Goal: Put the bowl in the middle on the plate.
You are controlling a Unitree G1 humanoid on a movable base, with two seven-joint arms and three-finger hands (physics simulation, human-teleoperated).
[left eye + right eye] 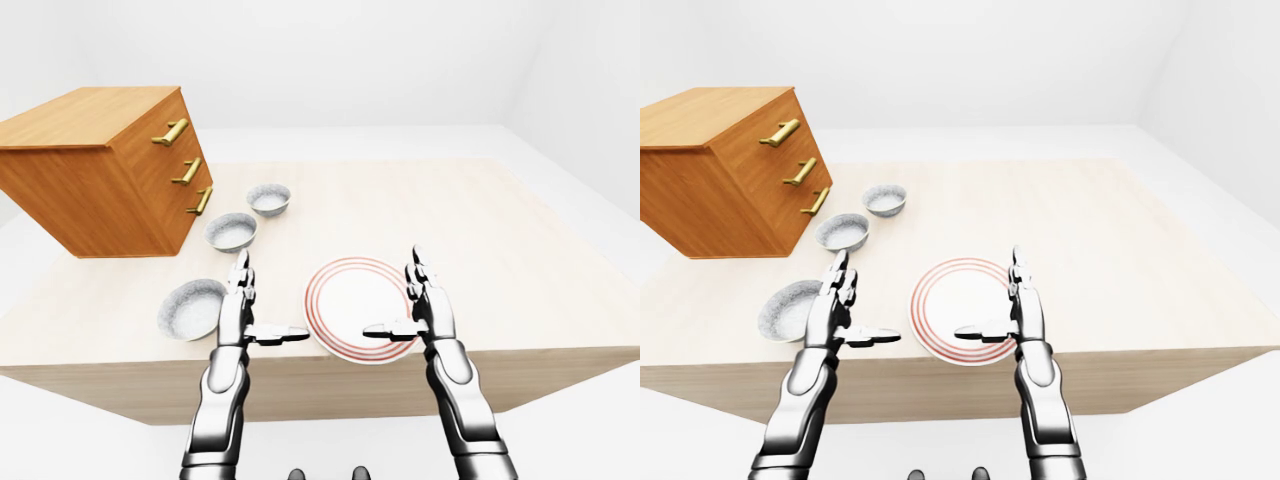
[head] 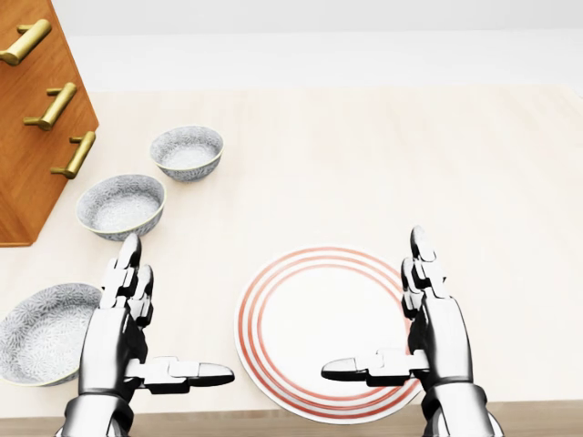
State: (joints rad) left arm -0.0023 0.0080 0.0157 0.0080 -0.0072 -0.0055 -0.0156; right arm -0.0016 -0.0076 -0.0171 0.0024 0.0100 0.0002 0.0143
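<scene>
Middle bowl (image 2: 120, 206): grey speckled pattern, pale rim, upright and empty, at the left of the head view. Plate (image 2: 314, 314): white with red concentric rings, flat, empty, bottom centre, well apart from the bowl.

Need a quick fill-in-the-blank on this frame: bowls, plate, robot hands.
1. The middle bowl is one of ___ bowls lined up beside the drawer chest.
2. The plate is white with ___ rings near its rim, and nothing lies on it.
3. The left robot hand and the right robot hand are both ___, holding nothing.

Missing words: three; red; open.
</scene>
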